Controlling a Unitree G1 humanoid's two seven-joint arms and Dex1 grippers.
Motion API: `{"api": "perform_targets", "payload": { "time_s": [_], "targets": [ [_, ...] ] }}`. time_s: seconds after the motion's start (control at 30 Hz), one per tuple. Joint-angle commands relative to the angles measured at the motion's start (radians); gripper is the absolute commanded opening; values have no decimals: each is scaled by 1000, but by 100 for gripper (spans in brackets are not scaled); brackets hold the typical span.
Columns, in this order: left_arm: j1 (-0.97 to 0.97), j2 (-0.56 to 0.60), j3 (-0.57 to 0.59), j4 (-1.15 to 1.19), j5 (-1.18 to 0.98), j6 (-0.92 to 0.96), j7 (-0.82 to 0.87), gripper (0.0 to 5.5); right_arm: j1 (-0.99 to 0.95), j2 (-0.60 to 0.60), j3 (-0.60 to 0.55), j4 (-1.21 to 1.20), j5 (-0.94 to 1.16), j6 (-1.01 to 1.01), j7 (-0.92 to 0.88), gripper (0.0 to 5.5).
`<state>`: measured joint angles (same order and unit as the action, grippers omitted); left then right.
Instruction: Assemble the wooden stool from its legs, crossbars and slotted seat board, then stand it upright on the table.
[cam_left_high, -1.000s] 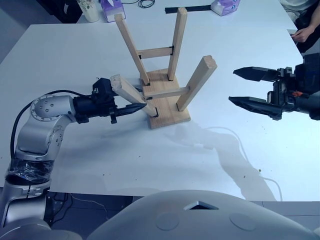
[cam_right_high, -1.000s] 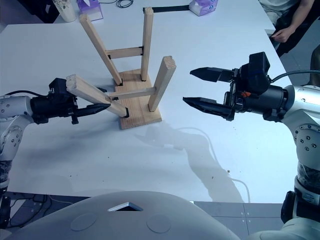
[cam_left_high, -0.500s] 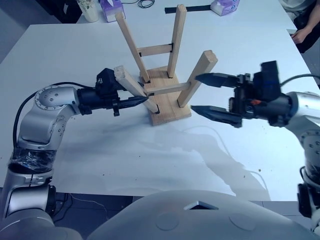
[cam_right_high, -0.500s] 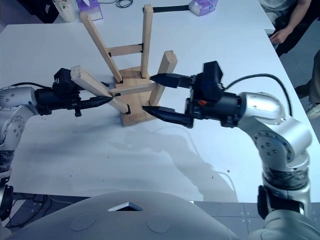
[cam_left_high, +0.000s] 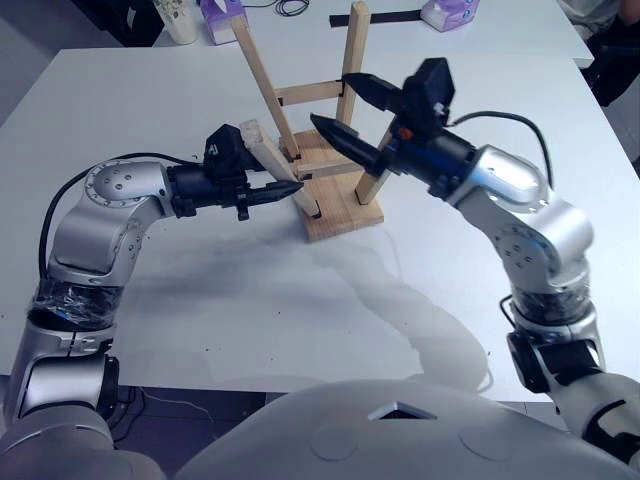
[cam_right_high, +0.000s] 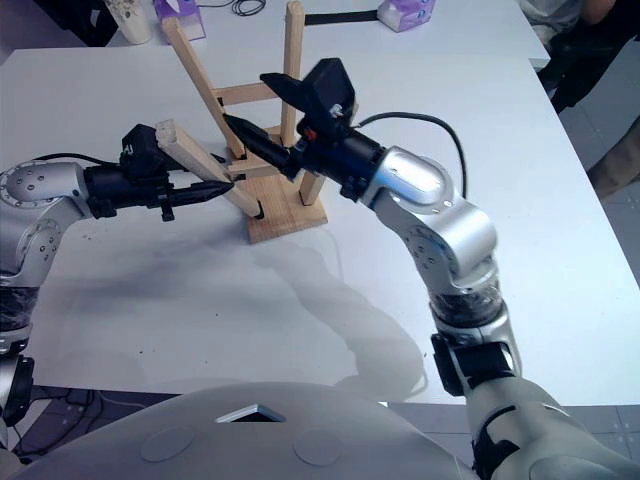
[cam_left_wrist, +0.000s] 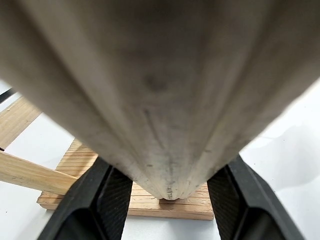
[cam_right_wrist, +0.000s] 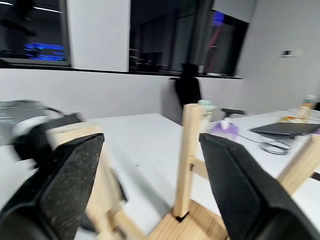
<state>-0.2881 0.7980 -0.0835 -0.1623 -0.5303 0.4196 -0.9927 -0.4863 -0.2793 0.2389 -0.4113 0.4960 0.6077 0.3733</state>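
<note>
One slotted seat board (cam_left_high: 345, 218) carries four legs: a near-left leg (cam_left_high: 262, 152), a near-right leg (cam_left_high: 372, 188), a far-left leg (cam_left_high: 258, 80) and a far-right leg (cam_left_high: 352, 55). There are two crossbars, one far crossbar (cam_left_high: 310, 96) and one near crossbar (cam_left_high: 335, 172). Beyond the seat board lie two purple tissue packs (cam_left_high: 225, 12) (cam_left_high: 447, 12), one cup (cam_left_high: 180, 18), one black strip (cam_left_high: 390, 17) and one coiled cable (cam_left_high: 292, 6).

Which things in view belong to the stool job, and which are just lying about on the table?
Job:
seat board
legs
crossbars
left gripper, shut on one leg
right gripper, open

Lying about:
cup
purple packs
cable
black strip
</note>
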Motion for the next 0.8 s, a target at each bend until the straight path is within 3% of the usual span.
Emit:
{"api": "perform_targets", "payload": {
  "time_s": [0.03,0.3,0.8],
  "targets": [
    [52,1,-30,46,46,99,30,205,-96,71,78,164,-144,-49,-42,350],
    [46,-14,-38,59,62,111,48,205,-146,188,135,368,-328,-82,-113,350],
    [25,-6,-64,71,86,105,39,205,-18,178,155,210,-431,-81,-98,350]
  ]
}}
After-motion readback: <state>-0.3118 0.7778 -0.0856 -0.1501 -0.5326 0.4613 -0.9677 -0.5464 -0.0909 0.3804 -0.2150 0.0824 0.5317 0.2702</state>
